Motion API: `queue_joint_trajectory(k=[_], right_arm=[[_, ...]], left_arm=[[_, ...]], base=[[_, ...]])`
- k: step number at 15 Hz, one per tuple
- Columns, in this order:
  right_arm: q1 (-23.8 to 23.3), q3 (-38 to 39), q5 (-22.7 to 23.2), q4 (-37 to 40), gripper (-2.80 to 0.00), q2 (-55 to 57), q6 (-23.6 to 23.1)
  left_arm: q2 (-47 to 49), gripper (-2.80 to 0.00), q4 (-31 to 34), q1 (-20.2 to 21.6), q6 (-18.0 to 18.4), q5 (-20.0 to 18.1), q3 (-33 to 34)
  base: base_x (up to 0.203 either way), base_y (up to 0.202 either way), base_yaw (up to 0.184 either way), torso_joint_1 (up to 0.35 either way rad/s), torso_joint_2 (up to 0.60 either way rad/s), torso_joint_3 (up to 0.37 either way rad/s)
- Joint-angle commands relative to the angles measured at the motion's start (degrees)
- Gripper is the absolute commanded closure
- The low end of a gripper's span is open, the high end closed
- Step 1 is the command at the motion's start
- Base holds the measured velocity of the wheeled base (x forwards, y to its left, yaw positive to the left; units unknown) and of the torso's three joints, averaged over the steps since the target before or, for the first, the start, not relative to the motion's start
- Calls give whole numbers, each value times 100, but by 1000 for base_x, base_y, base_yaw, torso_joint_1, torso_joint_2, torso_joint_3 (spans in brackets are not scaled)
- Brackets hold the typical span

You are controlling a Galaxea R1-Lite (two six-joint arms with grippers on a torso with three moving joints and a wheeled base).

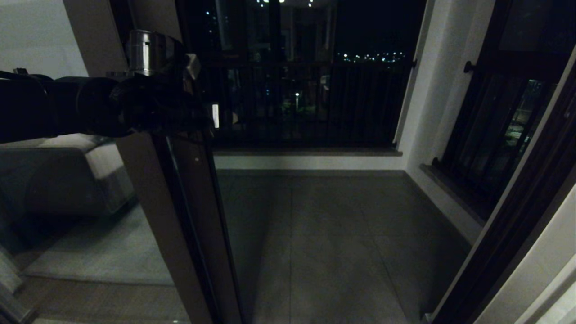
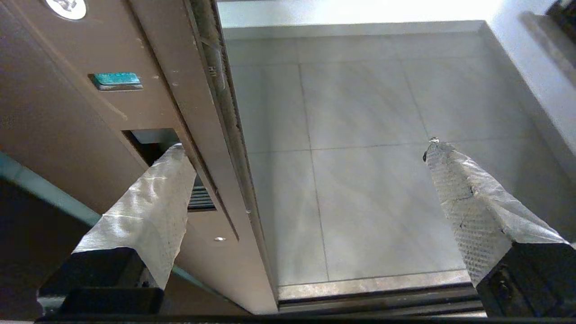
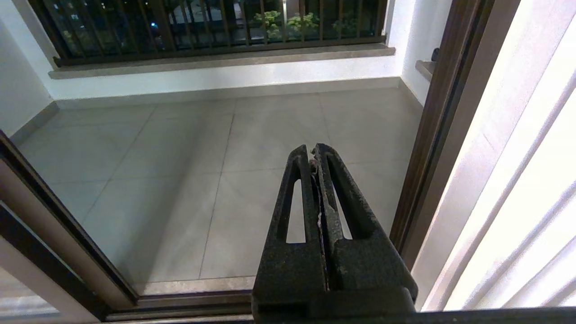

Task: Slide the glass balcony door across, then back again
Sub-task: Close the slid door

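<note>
Clearly, the left gripper [image 2: 301, 148] is held wide apart astride the edge of the glass balcony door [image 1: 198, 211], one finger [image 2: 153, 198] set at the handle slot [image 2: 150, 141]. The upright stile is reached by the left arm; the right gripper [image 3: 313, 150] is pressed together, parked apart.

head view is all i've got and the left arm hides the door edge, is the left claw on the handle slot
Observer: One finger sits at the recessed handle slot of the glass balcony door.
Operator: and the other finger
Observer: It hangs over the balcony floor; the left claw is wide open, straddling the door's edge.
Operator: right claw?
Observer: Right claw is shut, holding nothing, over the floor.
</note>
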Motion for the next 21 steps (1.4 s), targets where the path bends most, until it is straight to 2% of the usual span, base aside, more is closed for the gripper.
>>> queue_joint_trajectory(k=[1,6,11,15,21], right_arm=[[2,9,2,2,0,0,2],[2,9,2,2,0,0,2],[2,9,2,2,0,0,2],[2,9,2,2,0,0,2],[2,9,2,2,0,0,2]], left_arm=[[54,-280,1,-64,-9,12,-13],[87,-280,1,-276,-9,30,-107],[105,-280,-8,-316,14,27,-116],[222,-280,-588,-501,17,32,-107],[289,-280,-606,-737,35,33,-116]], base=[[0,0,0,0,0,0],[0,0,0,0,0,0],[0,0,0,0,0,0],[0,0,0,0,0,0],[0,0,0,0,0,0]])
